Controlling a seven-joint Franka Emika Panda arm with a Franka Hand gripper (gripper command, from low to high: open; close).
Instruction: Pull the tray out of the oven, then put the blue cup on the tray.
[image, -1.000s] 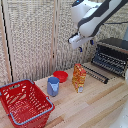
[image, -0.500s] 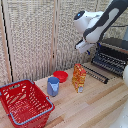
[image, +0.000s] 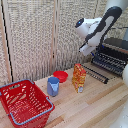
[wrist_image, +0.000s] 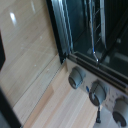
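Gripper (image: 86, 48) hung in the air at the exterior view's right, just before the oven (image: 116, 52); its jaws were apart, and nothing showed in them. Its door (image: 96, 73) lay open. The tray (image: 108, 61) sat in the mouth, long axis across the oven, toward the exterior view's right of the gripper. The cup (image: 53, 86) stood well apart on the table (image: 95, 107), toward that view's left.

In the wrist view the tray (wrist_image: 96, 27) showed close, above 3 knobs (wrist_image: 76, 77); no fingers appeared.
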